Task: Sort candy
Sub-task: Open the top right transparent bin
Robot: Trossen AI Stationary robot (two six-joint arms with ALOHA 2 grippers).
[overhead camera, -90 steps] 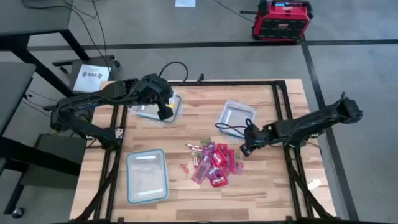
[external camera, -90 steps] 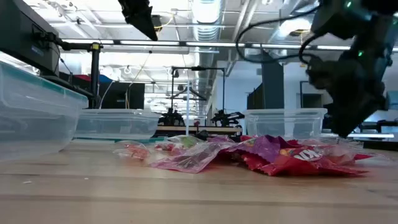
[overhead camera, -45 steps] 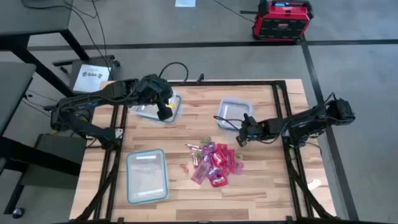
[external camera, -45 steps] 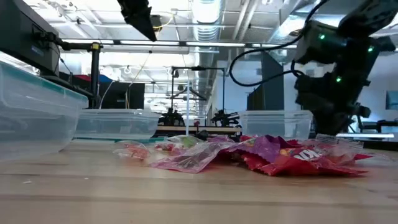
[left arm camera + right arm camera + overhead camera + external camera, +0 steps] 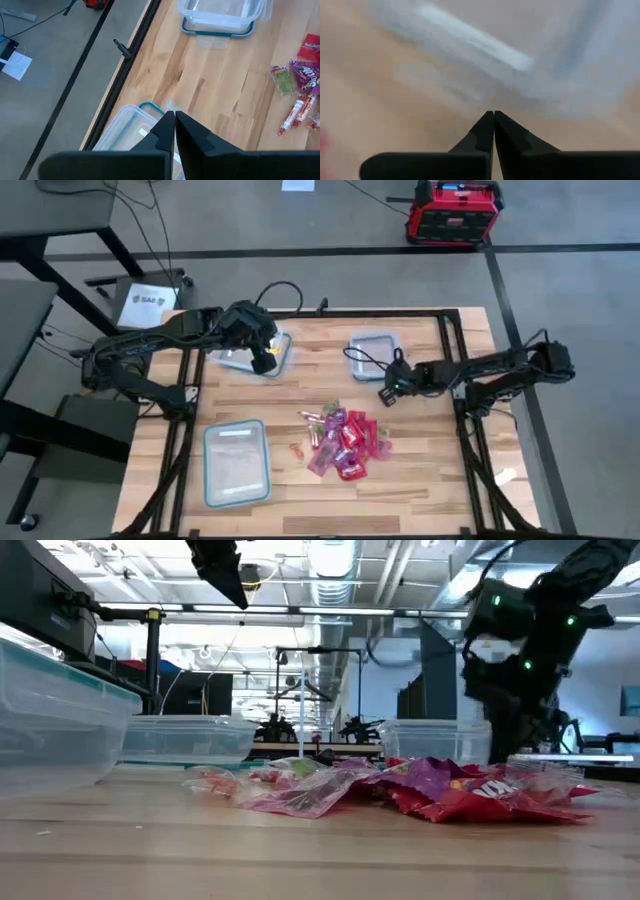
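Nearly all of the candy (image 5: 342, 442) lay in one loose heap on the bare wood of the desk (image 5: 420, 480), toward the middle, with a few small pieces strayed off its edge nearest the front tub (image 5: 236, 463). 3 clear tubs stood around it: that front one on the left arm's side, a back-left tub (image 5: 250, 352) under the left arm, and a back-right tub (image 5: 372, 358). From above, the front and back-right tubs looked empty; the back-left one was partly hidden, so its contents could not be told. By that showing, sorting had hardly begun, and almost the whole pile remained to be moved.

The right claw (image 5: 386, 395) hung between the heap and the back-right tub, just beside the tub's near edge, clear of the candy. Its own camera showed the 2 fingers (image 5: 494, 131) pressed together with nothing between them. The left claw (image 5: 262, 360) waited over the back-left tub, likewise clenched and carrying nothing.

My reading was that no piece was in hand, so the next packet still needed picking from the heap.
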